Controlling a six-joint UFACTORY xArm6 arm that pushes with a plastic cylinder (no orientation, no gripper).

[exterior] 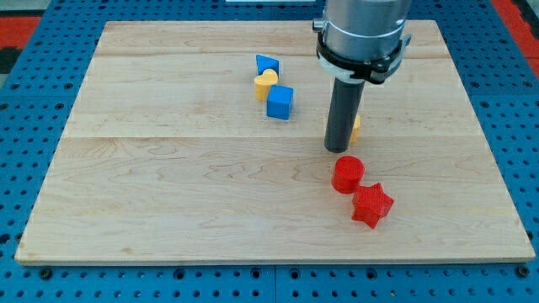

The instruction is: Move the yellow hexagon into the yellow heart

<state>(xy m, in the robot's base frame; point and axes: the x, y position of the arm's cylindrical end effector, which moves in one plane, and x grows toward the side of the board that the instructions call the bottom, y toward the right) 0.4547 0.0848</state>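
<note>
My tip (338, 150) touches the yellow hexagon (357, 127) (mostly hidden behind the rod) right of the worktop (168, 194) centre; no hand exists; yellow heart (265, 82) waits well apart toward the far edge; task unfinished.

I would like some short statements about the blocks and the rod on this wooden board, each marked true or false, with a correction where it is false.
1. The yellow heart lies between two blue blocks. True: the blue triangular block is above it and the blue cube below it.
2. The yellow hexagon is in full view. False: the rod hides most of it; only an edge shows.
3. My tip is at the view's left of the hexagon. True.
4. The red cylinder lies beside the yellow heart. False: it lies next to the red star, lower right.
</note>
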